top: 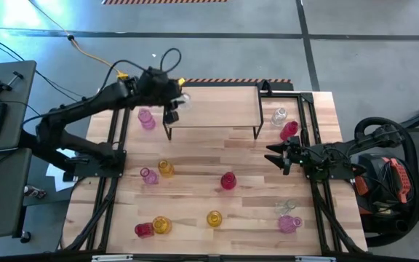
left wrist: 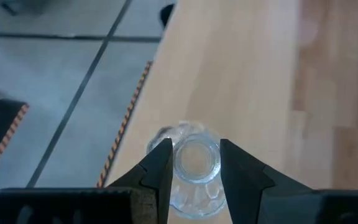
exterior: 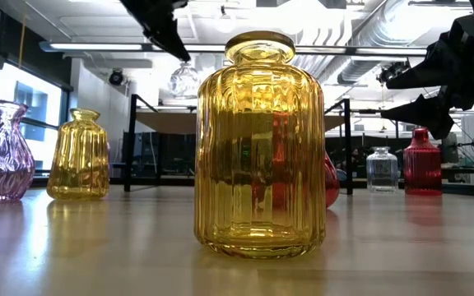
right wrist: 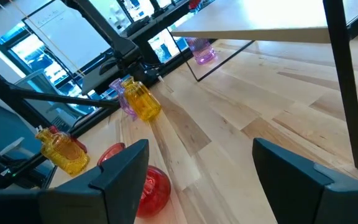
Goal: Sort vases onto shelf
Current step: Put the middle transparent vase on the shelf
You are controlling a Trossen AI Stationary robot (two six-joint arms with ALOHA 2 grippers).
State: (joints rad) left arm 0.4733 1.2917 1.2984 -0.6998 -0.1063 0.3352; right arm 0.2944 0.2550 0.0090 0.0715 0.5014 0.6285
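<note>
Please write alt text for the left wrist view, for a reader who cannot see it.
The left claw grips a clear glass vase by its neck, seen from above, over the light wooden shelf. Grey floor lies beyond the shelf's edge.

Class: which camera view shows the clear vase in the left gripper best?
Left wrist view: the clear vase sits neck-up between the left gripper fingers. High view shows a faint glint over the shelf; low view shows it hanging; right wrist view misses it.
</note>
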